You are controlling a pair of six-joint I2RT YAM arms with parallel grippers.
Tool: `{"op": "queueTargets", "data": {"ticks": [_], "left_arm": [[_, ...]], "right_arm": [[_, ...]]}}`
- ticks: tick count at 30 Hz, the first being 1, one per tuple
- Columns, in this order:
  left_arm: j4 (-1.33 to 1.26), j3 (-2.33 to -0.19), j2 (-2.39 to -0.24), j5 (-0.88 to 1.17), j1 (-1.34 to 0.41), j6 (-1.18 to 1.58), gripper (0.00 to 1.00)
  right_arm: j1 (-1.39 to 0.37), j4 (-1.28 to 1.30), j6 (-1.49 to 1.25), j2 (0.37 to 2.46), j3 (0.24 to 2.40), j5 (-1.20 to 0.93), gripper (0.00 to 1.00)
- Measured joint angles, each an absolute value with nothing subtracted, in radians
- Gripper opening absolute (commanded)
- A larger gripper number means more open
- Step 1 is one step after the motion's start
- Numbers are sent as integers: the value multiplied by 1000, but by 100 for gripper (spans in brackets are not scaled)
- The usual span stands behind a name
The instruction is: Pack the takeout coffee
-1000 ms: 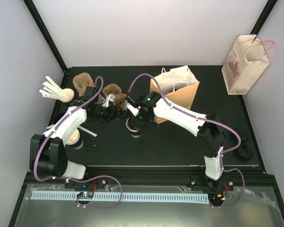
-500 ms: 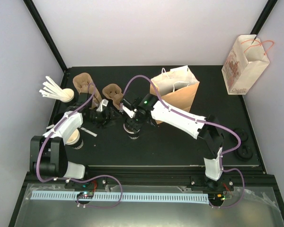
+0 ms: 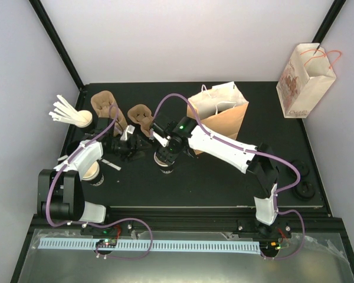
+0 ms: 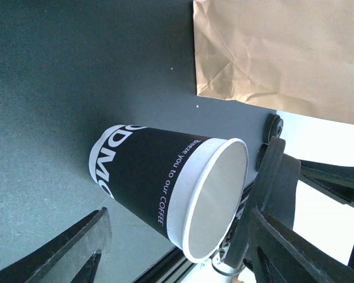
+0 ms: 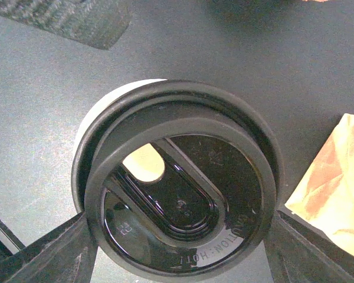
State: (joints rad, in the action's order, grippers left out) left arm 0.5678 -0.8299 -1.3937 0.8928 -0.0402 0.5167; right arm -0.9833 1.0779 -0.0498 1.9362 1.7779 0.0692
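Right gripper (image 5: 180, 219) clamps the black lid (image 5: 183, 194) just over the upright cup (image 4: 165, 188) on the table (image 3: 224, 183), slightly off-centre from its rim; left gripper (image 3: 131, 147), spread wide and empty, faces the cup nearby.

bright even light, faint glare

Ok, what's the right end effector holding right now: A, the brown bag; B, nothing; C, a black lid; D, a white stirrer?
C: the right wrist view shows the black lid clamped between the fingers, over the cup.
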Motion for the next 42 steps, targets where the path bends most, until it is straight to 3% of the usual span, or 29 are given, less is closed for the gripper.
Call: {"op": "queueTargets", "data": {"ticks": [15, 25, 32, 42], "left_arm": [[548, -806, -1433, 960, -39, 517, 66], [494, -773, -1473, 1025, -39, 532, 51], [476, -768, -1514, 1061, -39, 530, 49], [453, -768, -1549, 1108, -38, 510, 52]], "right_arm": [[-995, 1077, -46, 1981, 1790, 50, 78], [-1004, 1078, -50, 2001, 1806, 54, 81], [-1004, 1079, -54, 2014, 1821, 54, 83], [-1004, 1086, -59, 2028, 1839, 54, 80]]}}
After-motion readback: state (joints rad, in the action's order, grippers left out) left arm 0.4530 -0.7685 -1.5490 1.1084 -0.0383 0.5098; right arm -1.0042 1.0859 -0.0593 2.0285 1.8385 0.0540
